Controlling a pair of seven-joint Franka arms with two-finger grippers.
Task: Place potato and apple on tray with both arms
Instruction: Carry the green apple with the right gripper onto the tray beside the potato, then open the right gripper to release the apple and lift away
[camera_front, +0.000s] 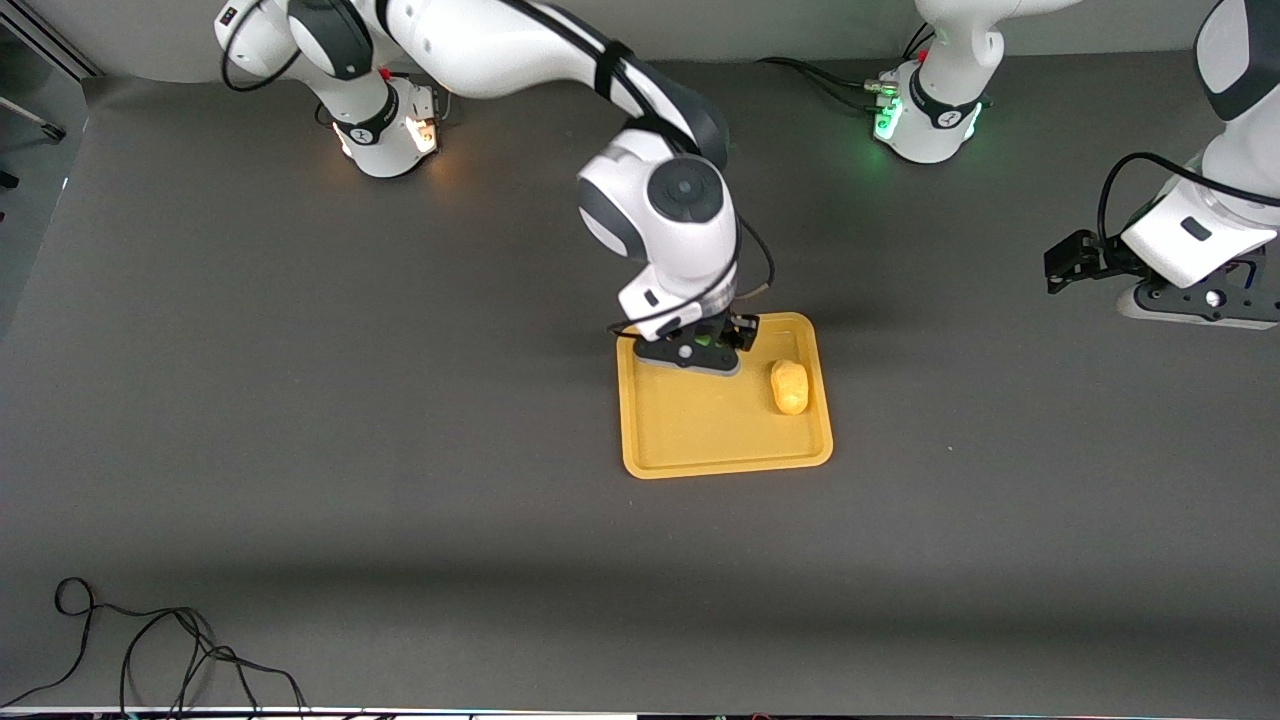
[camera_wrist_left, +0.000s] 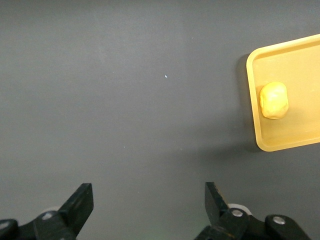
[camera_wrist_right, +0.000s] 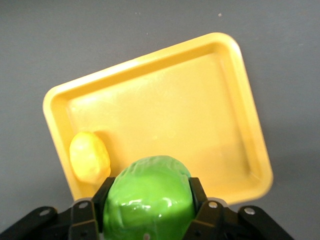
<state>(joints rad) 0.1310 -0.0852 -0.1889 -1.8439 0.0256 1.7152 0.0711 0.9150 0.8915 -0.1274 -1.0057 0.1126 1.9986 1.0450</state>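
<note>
The yellow-orange tray (camera_front: 700, 430) lies mid-table. The potato (camera_front: 789, 387) lies in it by the rim toward the left arm's end; it also shows in the left wrist view (camera_wrist_left: 273, 100) and the right wrist view (camera_wrist_right: 89, 156). My right gripper (camera_front: 703, 345) is over the tray's edge nearest the robots, shut on the green apple (camera_wrist_right: 149, 197), which is mostly hidden in the front view. The tray shows under it in the right wrist view (camera_wrist_right: 165, 110). My left gripper (camera_wrist_left: 148, 205) is open and empty, held up off the table toward the left arm's end, with the tray (camera_wrist_left: 300, 60) at the view's edge.
A loose black cable (camera_front: 150, 650) lies on the dark table at the edge nearest the front camera, toward the right arm's end. The two arm bases (camera_front: 385, 125) (camera_front: 925, 115) stand along the table's edge farthest from the camera.
</note>
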